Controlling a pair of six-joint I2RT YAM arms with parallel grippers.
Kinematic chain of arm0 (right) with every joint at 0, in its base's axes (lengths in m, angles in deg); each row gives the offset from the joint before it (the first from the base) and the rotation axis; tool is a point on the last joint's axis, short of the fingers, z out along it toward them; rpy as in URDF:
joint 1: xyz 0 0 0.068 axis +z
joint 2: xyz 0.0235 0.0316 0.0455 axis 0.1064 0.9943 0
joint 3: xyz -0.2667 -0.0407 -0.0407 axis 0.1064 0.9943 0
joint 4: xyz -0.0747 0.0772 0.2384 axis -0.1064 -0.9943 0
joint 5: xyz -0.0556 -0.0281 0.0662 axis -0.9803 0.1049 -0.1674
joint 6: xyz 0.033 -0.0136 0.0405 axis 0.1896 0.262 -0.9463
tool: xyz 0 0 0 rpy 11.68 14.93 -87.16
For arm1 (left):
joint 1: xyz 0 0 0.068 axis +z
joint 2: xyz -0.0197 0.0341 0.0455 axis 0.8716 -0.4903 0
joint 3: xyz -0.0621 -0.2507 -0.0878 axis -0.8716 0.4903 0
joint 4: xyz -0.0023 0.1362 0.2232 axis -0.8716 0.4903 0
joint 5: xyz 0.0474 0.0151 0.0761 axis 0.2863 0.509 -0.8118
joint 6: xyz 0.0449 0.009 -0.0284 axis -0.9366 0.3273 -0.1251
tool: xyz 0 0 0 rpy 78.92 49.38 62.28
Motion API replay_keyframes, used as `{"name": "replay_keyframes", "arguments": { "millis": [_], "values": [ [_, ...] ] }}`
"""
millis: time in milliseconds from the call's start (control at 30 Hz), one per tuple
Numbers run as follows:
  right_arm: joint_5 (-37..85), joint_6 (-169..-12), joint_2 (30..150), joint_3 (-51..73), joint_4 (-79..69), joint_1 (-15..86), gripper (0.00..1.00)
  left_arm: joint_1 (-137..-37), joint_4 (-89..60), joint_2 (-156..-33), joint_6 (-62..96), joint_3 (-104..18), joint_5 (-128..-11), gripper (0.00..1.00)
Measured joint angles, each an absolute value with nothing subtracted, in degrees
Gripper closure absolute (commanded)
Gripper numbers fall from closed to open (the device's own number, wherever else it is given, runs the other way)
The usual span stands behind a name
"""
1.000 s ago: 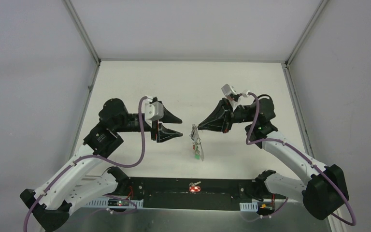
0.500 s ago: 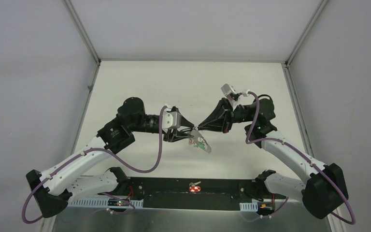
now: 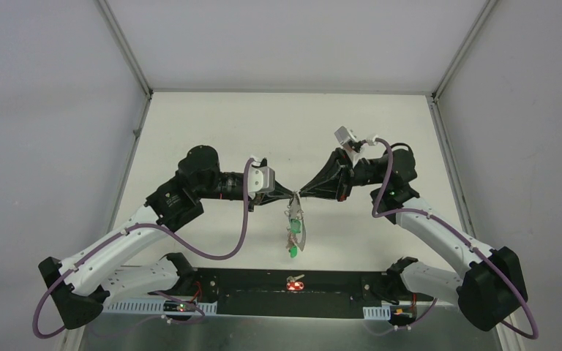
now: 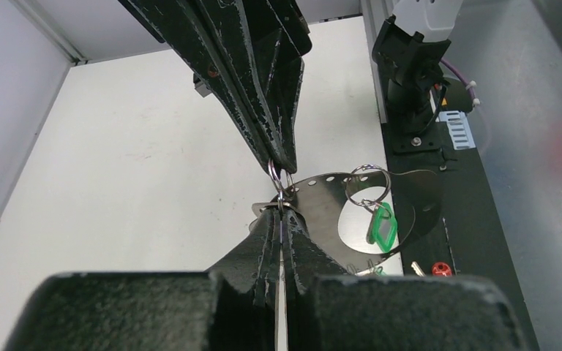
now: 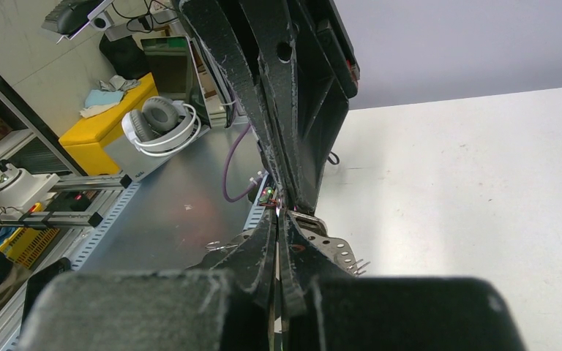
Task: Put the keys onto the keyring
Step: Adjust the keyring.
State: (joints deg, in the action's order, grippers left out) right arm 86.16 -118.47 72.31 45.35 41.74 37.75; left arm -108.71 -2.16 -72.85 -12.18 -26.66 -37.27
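The keyring [image 4: 320,197], a grey metal loop with small holes, hangs between both grippers above the table. My left gripper [image 4: 281,210] is shut on its upper edge. My right gripper [image 5: 278,213] is shut on the small wire ring at its top, tip to tip with the left gripper [image 3: 290,195]. A green-headed key [image 4: 382,225] dangles from a small ring on the loop and shows low in the top view [image 3: 293,251]. A red-headed key [image 3: 295,282] lies on the black strip at the near edge, apart from both grippers.
The black strip [image 3: 249,289] runs between the arm bases. Grey walls close the white table [image 3: 212,124] on the left, back and right. The right arm's base [image 4: 410,88] stands beside the strip.
My left gripper moved right to meet the right gripper's tip and shut on the keyring. The keyring swung toward the left and now hangs straight down. The right arm stayed still.
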Motion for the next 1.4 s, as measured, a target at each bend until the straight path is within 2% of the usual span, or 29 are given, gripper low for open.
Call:
{"name": "replay_keyframes", "arguments": {
  "millis": [800, 967, 1100, 1167, 1400],
  "values": [
    [85.99, -118.84, 72.70, 45.33, 41.63, 37.75, 1.00, -110.59, 5.99, -74.49, -12.38, -29.66, -41.14, 1.00],
    [85.64, -118.84, 72.72, 45.33, 41.74, 37.75, 1.00, -110.59, 7.56, -73.59, -12.07, -29.61, -43.19, 0.62],
    [85.51, -118.84, 72.72, 45.33, 41.96, 37.72, 1.00, -110.59, 10.36, -71.41, -10.89, -29.44, -46.23, 0.46],
    [85.51, -118.84, 72.72, 45.33, 42.03, 37.75, 1.00, -110.59, 10.84, -69.88, -10.54, -29.26, -47.43, 0.42],
    [84.94, -118.78, 72.72, 45.33, 42.09, 37.72, 1.00, -110.59, 11.43, -65.22, -7.79, -29.07, -49.92, 0.41]
  ]
}}
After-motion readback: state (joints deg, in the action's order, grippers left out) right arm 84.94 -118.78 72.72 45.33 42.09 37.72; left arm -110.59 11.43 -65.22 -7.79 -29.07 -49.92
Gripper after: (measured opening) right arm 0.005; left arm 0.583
